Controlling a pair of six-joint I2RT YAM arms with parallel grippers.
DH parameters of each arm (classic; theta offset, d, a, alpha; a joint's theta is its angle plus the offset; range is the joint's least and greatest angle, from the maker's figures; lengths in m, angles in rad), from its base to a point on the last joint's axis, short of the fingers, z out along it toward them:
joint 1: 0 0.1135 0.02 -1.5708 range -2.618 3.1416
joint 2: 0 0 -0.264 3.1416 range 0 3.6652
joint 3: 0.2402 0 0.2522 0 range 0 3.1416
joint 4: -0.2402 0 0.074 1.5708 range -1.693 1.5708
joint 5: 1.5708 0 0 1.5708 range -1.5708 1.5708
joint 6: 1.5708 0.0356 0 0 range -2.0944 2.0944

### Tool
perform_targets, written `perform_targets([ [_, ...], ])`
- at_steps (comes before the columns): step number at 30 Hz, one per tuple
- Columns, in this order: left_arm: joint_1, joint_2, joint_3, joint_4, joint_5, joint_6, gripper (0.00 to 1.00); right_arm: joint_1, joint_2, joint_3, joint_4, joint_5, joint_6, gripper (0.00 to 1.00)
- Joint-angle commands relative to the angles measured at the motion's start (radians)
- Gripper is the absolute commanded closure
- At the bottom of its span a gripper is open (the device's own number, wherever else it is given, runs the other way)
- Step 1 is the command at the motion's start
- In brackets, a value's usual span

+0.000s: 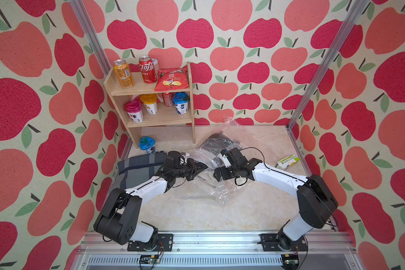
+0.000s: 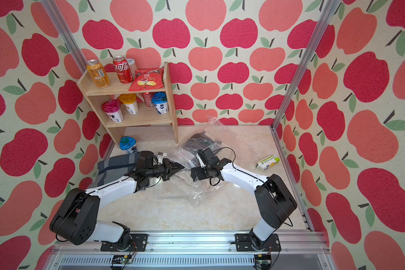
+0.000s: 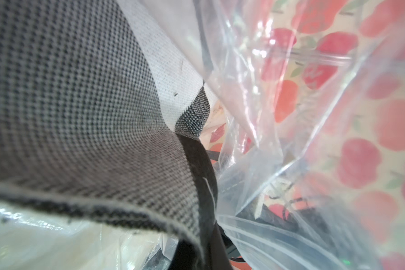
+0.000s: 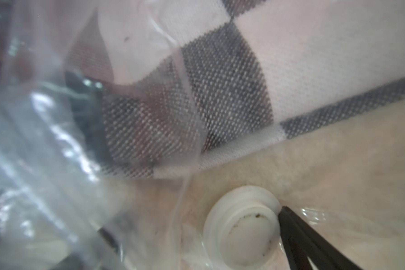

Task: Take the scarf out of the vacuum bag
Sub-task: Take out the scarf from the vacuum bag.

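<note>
Bolted to the aluminium rail (image 1: pixel 208 240) at the near edge, both arms are bent at the elbow and reached forward and inward, so that their wrists nearly meet over the marbled beige table (image 1: pixel 197 217). The left gripper (image 1: pixel 204 166) is held low and level, its jaws pinched together on a fold of the scarf (image 3: pixel 80 112). The right gripper (image 1: pixel 218 174) is tipped downward with its jaws spread wide, and one black fingertip (image 4: pixel 288 219) is seen touching the round white valve cap (image 4: pixel 243 233). The scarf, a fine woven check of grey and white with a hemmed edge, is seen within the vacuum bag (image 1: pixel 222 194), between the two grippers. The bag is made of clear, glossy, crinkled film and is spread loosely across the table's middle. A folded grey striped cloth (image 1: pixel 138 169) is laid under the left forearm, outside the bag. Farther back, a small carton (image 1: pixel 288 161) is laid flat at the right, and a wooden shelf (image 1: pixel 164 118) of cans and cups is stood against the wall.
</note>
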Motion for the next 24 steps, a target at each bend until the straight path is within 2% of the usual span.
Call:
perform_targets([
  [1,0.003,-0.054,-0.002,-0.012,-0.003,0.006,1.00,-0.030,0.059,0.022,-0.003,-0.056,0.062,0.00],
  [7,-0.005,-0.135,-0.005,-0.099,0.010,0.022,1.00,-0.040,0.144,0.097,-0.051,-0.041,0.072,0.00],
  [17,-0.002,-0.357,-0.087,-0.284,-0.023,0.055,1.00,-0.059,0.224,0.168,-0.075,0.012,0.130,0.00],
  [24,0.022,-0.405,-0.112,-0.318,-0.017,0.063,1.00,-0.067,0.237,0.202,-0.078,0.016,0.139,0.00],
])
